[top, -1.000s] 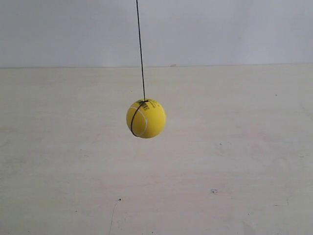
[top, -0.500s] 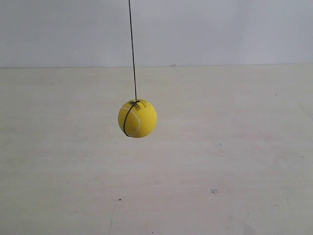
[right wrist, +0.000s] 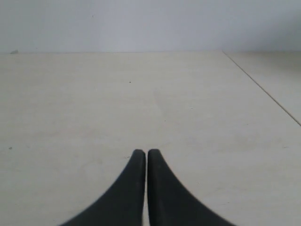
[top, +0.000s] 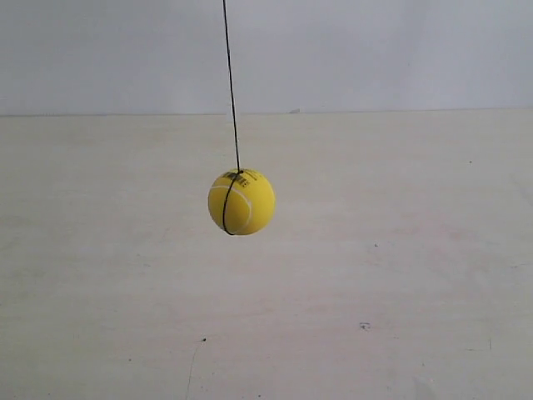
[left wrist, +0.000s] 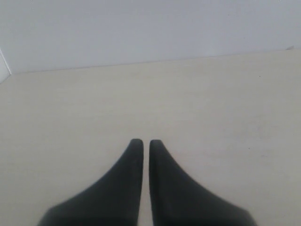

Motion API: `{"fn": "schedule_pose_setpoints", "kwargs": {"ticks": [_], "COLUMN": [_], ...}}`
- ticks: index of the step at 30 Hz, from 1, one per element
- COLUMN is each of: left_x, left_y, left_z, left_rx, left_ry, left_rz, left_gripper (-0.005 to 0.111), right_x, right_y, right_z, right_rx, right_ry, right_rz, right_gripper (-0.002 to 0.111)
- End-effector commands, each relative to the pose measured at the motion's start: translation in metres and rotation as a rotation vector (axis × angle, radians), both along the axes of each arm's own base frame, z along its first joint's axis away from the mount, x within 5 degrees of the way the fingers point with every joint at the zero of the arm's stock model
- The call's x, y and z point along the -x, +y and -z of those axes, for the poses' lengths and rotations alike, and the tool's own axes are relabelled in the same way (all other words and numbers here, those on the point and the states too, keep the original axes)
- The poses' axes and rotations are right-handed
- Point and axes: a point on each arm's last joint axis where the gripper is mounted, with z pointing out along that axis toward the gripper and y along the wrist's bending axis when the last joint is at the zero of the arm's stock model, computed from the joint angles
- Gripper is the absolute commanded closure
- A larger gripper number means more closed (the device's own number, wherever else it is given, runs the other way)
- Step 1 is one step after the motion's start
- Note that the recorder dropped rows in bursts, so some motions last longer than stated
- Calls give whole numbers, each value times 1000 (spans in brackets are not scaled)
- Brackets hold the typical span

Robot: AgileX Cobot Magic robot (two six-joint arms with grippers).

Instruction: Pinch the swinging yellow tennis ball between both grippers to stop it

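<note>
Hanging free: yellow tennis ball (top: 241, 201) on a thin black string (top: 231, 83), over the pale worktop (top: 400, 250), on the near side of the far edge where it meets the grey-white wall (top: 375, 50). In the exterior view the ball sits about midway along the visible stretch of that far edge, slightly toward the view's left. Height over the surface: cannot tell. The string is not plumb, its top leans toward the exterior view's left. It meets the ball at the top and loops round it as a black line. White curved seam faces the camera, small black print up by the tie point

left gripper (left wrist: 143, 142): black pointed fingers (left wrist: 124, 183) clenched, only a thin slit between the tips, aimed over bare worktop toward the far edge and wall

right gripper (right wrist: 143, 152): fingers (right wrist: 167, 193) clenched too, tips all but touching, also aimed at the far edge. A thin straight line (right wrist: 261, 87) runs across the surface off to one side, edge or seam I cannot tell

Distance from either gripper to the ball: cannot tell. A few dark specks (top: 364, 325) on the worktop toward the near edge
</note>
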Motion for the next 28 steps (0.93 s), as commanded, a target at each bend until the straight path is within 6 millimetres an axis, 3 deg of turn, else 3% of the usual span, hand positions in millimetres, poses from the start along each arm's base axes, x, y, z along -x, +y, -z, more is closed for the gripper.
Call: {"fn": "schedule_pose_setpoints", "kwargs": {"ticks": [1, 28], "left_x": [0, 0], "left_y": [0, 0], "left_z": [1, 1], "left_rx": [-1, -1], "left_ry": [2, 2], "left_rz": [5, 5], "left_gripper": [102, 102], "right_x": [0, 0], "right_y": [0, 0], "right_z": [-1, -1], "right_rx": [-8, -17], "right_ry": [-9, -11], "right_rz": [1, 3], "right_gripper": [108, 108]}}
